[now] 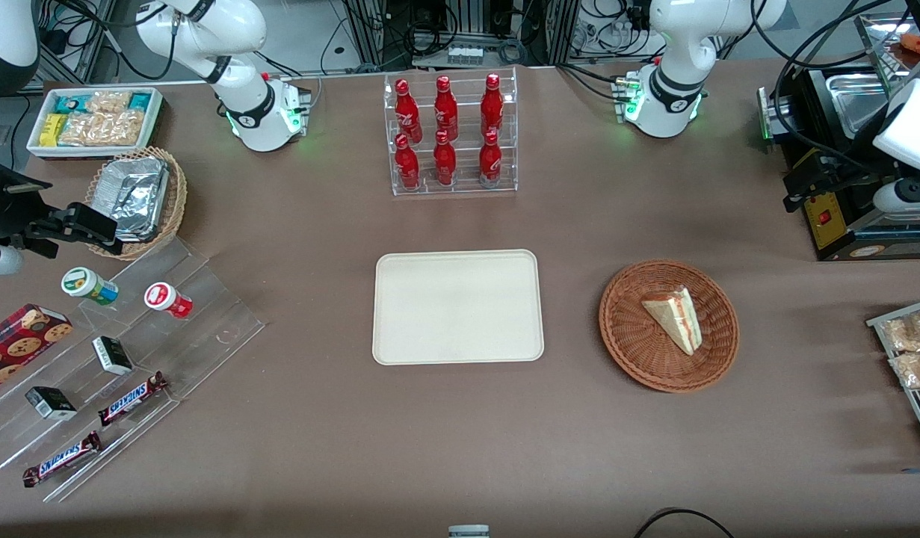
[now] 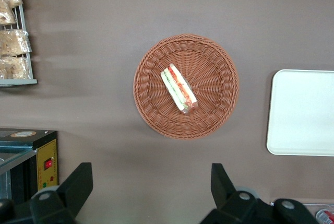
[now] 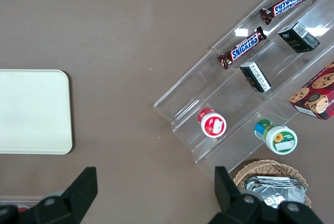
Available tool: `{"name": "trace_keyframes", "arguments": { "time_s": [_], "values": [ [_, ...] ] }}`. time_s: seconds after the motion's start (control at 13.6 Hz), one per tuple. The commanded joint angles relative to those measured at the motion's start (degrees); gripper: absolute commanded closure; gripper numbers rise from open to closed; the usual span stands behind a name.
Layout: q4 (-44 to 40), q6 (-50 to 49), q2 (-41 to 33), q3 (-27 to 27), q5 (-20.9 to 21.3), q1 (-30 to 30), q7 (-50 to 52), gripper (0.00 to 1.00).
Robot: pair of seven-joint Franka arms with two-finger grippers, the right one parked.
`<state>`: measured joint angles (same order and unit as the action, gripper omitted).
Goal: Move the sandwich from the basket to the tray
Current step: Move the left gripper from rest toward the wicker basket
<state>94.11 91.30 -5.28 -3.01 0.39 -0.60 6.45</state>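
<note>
So the left arm's gripper [image 2: 148, 190] has its jaws spread wide with nothing between them, hanging high over the bare brown surface [image 2: 156, 4] just next to the basket [image 2: 214, 85]. The sandwich [image 2: 178, 89] is lying inside that basket, on its side, filling edge up. The tray [image 1: 457, 307] sits beside the basket, a gap between them, toward the parked arm's end, with the rack of red bottles [image 1: 451, 133] farther from the front camera.
</note>
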Motion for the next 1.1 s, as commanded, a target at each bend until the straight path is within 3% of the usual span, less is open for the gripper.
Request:
{"name": "trace_keyframes", "arguments": {
  "time_s": [0.0,0.59,1.03],
  "values": [
    [0.3,-0.9,-1.0,-0.2,-0.2,0.2,-0.6,0.00],
    [6.2,0.8,1.4,0.2,0.6,0.7,-0.5,0.00],
    [15.6,12.1,1.4,0.2,0.7,0.6,7.0,0.00]
  ]
}}
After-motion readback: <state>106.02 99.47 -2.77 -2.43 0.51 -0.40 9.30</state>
